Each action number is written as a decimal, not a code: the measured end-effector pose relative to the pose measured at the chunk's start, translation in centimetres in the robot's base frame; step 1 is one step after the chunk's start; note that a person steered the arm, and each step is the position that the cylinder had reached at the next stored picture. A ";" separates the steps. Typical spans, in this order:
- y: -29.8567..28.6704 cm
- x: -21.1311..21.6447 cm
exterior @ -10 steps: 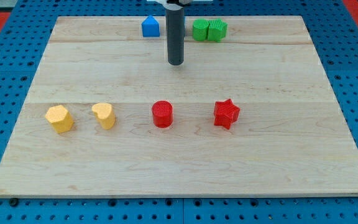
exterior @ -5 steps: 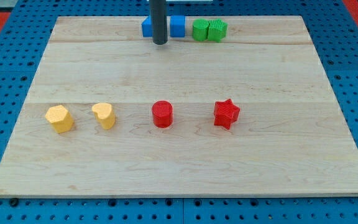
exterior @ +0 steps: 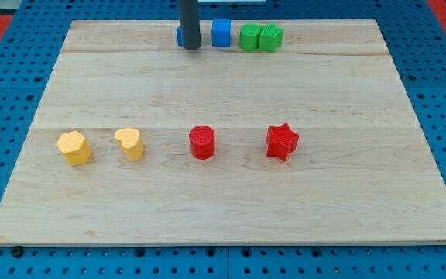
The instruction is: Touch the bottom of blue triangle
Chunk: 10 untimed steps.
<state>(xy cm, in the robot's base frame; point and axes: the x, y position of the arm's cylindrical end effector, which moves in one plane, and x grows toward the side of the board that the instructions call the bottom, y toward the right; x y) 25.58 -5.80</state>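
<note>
The blue triangle block [exterior: 179, 36] sits at the view's top edge of the wooden board [exterior: 231, 201], left of centre. Only a thin blue strip of it shows to the left of my dark rod, which stands in front of it. My tip [exterior: 190, 48] is at the block's bottom side, on its right part. I cannot tell whether the tip touches the block.
A blue cube [exterior: 221, 33] stands just right of the rod, then two green blocks [exterior: 249, 36] [exterior: 270, 37]. Across the board's middle lie two yellow blocks [exterior: 73, 147] [exterior: 130, 143], a red cylinder [exterior: 202, 142] and a red star [exterior: 282, 141].
My rod has moved up and to the left, from below the blue cube to in front of the blue triangle, now covering most of it. No block has visibly shifted.
</note>
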 end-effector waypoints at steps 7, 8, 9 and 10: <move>-1.5 -0.9; -1.5 -0.9; -1.5 -1.0; -1.5 -1.0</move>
<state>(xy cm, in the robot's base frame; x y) 24.53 -7.27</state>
